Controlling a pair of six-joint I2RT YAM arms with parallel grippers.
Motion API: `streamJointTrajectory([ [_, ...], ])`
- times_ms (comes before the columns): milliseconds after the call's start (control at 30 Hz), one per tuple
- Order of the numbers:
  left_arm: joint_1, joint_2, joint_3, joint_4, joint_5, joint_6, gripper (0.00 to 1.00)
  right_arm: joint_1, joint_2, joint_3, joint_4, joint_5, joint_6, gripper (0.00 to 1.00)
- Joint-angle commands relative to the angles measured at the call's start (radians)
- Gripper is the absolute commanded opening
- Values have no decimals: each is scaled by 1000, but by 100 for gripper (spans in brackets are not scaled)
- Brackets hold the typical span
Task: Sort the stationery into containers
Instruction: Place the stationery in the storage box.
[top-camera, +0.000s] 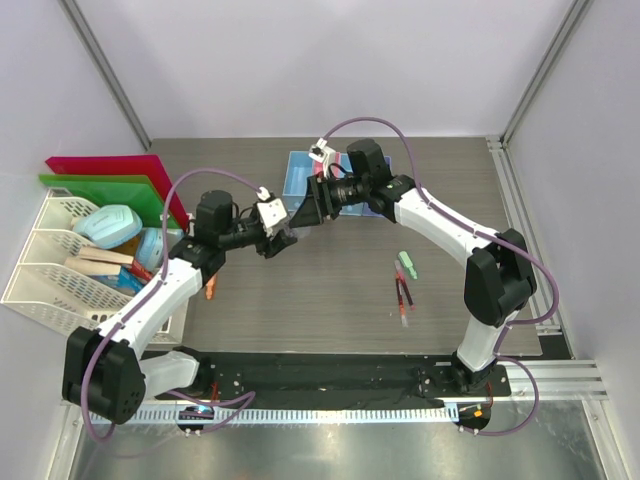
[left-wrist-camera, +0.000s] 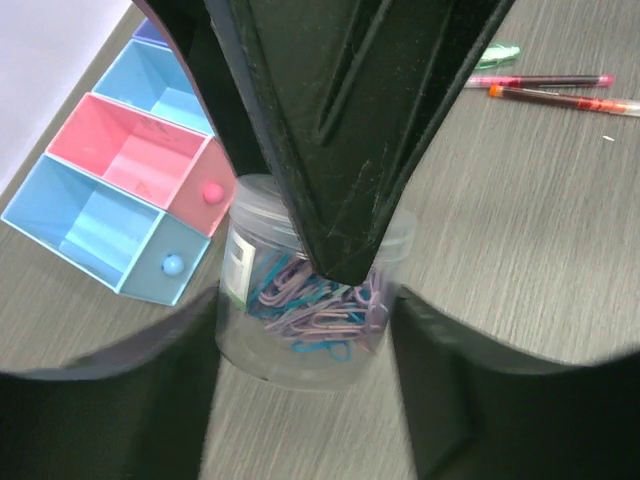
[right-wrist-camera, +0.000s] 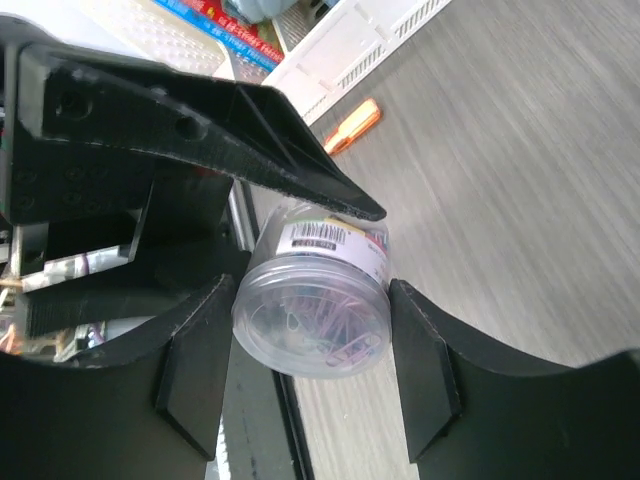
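Left gripper (left-wrist-camera: 305, 300) clamps a clear jar (left-wrist-camera: 250, 345) of paper clips (left-wrist-camera: 320, 305). The right gripper (right-wrist-camera: 310, 300) flanks its lid (pressing or not, I cannot tell), hiding its top. Beyond, boxes (left-wrist-camera: 120, 175) are partly cut off and pens (left-wrist-camera: 540, 80) lie loose.

The left arm (top-camera: 150, 300) and the right arm (top-camera: 450, 225) bend in from their bases, so their wrists face each other tip to tip. The left tool (left-wrist-camera: 305, 305) is partly closed, with one finger pressed against each side of a clear jar (left-wrist-camera: 290, 325) between its tips. The right tool (right-wrist-camera: 312, 300) comes from straight ahead of it, rolled about a quarter turn to it, so the four fingers interleave. Its fingers lie along two other sides of the jar, right at the wall; whether they press cannot be told.
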Motion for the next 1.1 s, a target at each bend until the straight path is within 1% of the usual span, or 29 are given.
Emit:
streamJointTrajectory([
  [0, -2, -22, 6, 57, -15, 40, 85, 6, -46, 17, -40, 53, -51, 15],
  [33, -2, -25, 3, 54, -18, 46, 94, 6, -42, 25, -52, 60, -61, 15],
  [67, -2, -25, -2, 49, -21, 54, 98, 6, -39, 31, -58, 76, -68, 14],
  [100, -2, -27, -5, 43, -29, 69, 99, 4, -34, 47, -66, 83, -77, 15],
  [267, 0, -53, -40, 14, -51, 87, 100, -11, 18, 114, -140, 134, -143, 15],
  [367, 0, -89, -74, 5, -71, 101, 100, -30, 58, 198, -210, 232, -193, 14],
  [400, 3, -99, -83, -6, -75, 106, 100, -34, 97, 259, -236, 255, -238, 14],
  [467, 6, -114, -109, -18, -78, 113, 100, -56, 136, 321, -298, 335, -270, 14],
  [500, 9, -126, -117, -31, -83, 117, 100, -62, 185, 390, -319, 359, -311, 14],
  [567, 15, -134, -138, -44, -97, 127, 100, -82, 237, 464, -380, 445, -341, 14],
  [600, 23, -142, -148, -48, -101, 127, 100, -88, 286, 543, -402, 481, -377, 14],
  [667, 32, -148, -165, -54, -118, 133, 100, -106, 348, 631, -469, 556, -408, 14],
  [700, 44, -154, -169, -57, -121, 135, 100, -112, 372, 703, -489, 577, -417, 14],
  [733, 52, -154, -175, -60, -123, 133, 100, -120, 401, 717, -496, 587, -442, 15],
  [767, 61, -158, -180, -61, -121, 133, 100, -128, 411, 723, -491, 638, -454, 15],
  [833, 87, -163, -194, -60, -120, 130, 100, -135, 438, 743, -490, 668, -476, 15],
  [900, 112, -165, -201, -57, -117, 132, 100, -151, 458, 766, -490, 709, -476, 15],
  [1067, 153, -166, -231, -48, -94, 126, 100, -166, 484, 777, -476, 726, -483, 15],
])
